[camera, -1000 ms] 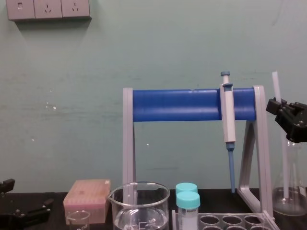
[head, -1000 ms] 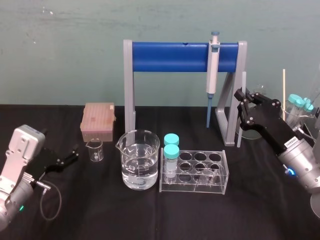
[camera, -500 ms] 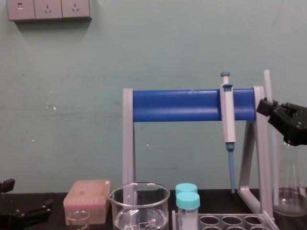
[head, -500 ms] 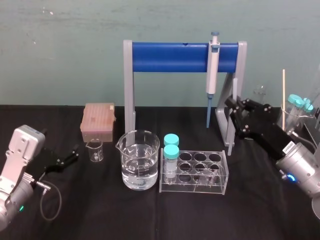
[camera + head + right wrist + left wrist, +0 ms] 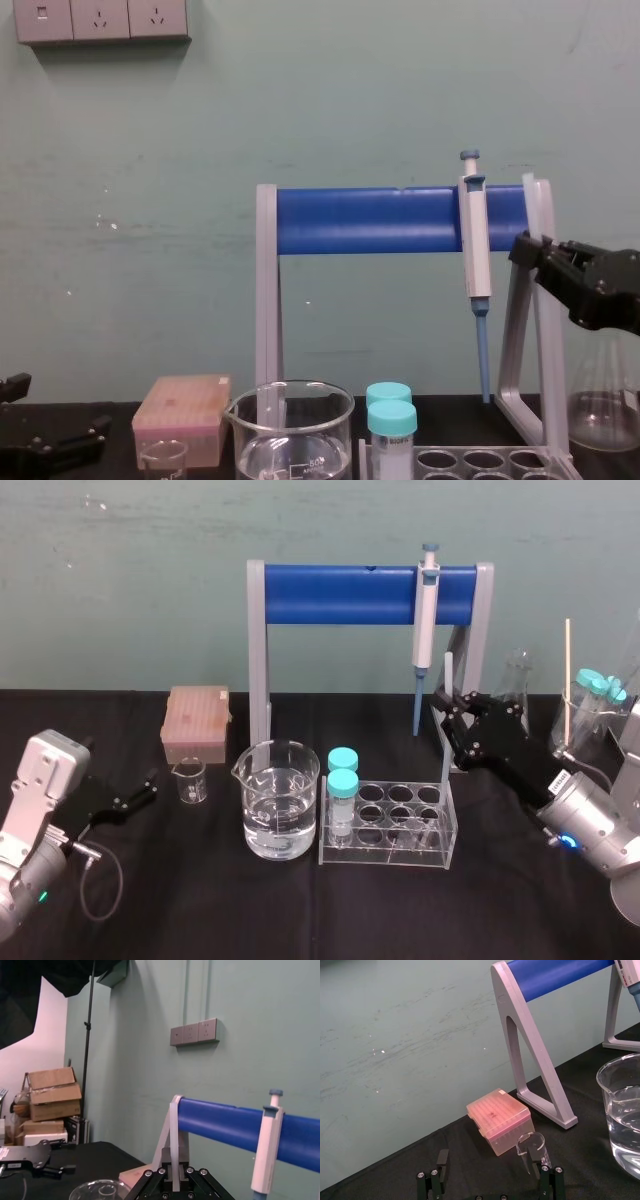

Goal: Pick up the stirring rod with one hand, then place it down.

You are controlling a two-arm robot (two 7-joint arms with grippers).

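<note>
Saw the stirring rod (image 5: 447,675) as a pencil-thin, straight, whitish translucent stick, standing almost upright with only a slight tilt. Found it just right of the blue tip of the pipette (image 5: 425,620) and apart from it, in front of the right leg of the blue-barred stand (image 5: 340,593), over the right rear corner of the tube rack (image 5: 437,852). Noted its top reaching about level with the lower end of the pipette's white body. Traced its lower part down behind the rack's clear wall, but could not tell whether the end touched the black table (image 5: 200,910).

Saw the right gripper (image 5: 449,711) clamped on the rod about a third of the way down, one black blocky finger on each side. Followed the right arm in from the right: silver wrist low over the table, black hand sloping up and leftward toward the stand. In the chest view, caught that hand at the right edge, just below the blue bar, fingers pointing left.

Found the left gripper (image 5: 148,788) resting low at the left of the table, fingers spread wide and holding nothing, pointing toward the small beaker (image 5: 189,780).
</note>
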